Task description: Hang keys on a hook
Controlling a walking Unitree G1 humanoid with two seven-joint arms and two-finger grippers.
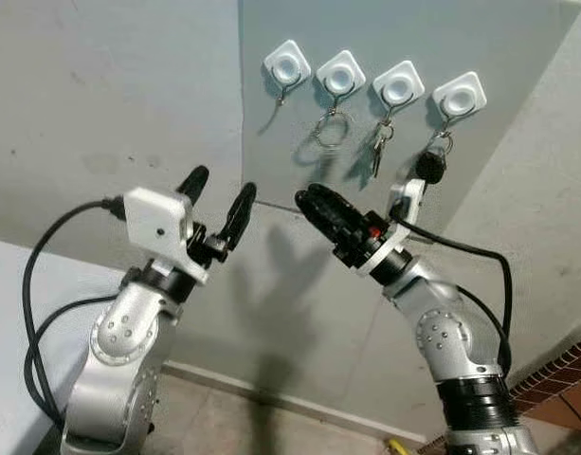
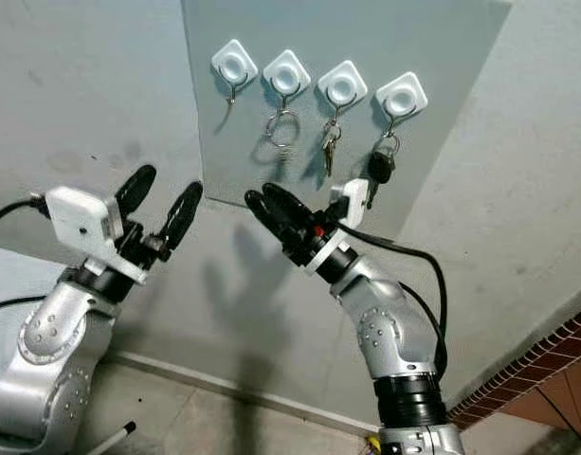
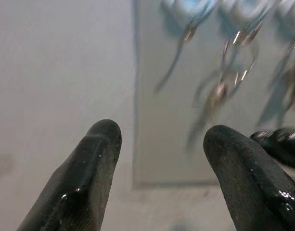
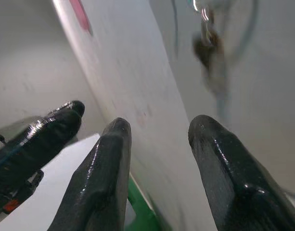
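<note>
1. The grey wall panel [image 1: 480, 57] carries four white hooks [image 1: 342, 73]; three hold things and the far-left hook [image 1: 287, 64] is bare.
2. The left gripper [image 1: 219, 207], released and empty, could knock the hanging key ring [image 1: 332, 129] if it rises.
3. The right gripper [image 1: 318, 204], fingers apart, grasps nothing; swinging right, it could dislodge the silver keys [image 1: 378, 147] or black fob [image 1: 431, 166].
</note>
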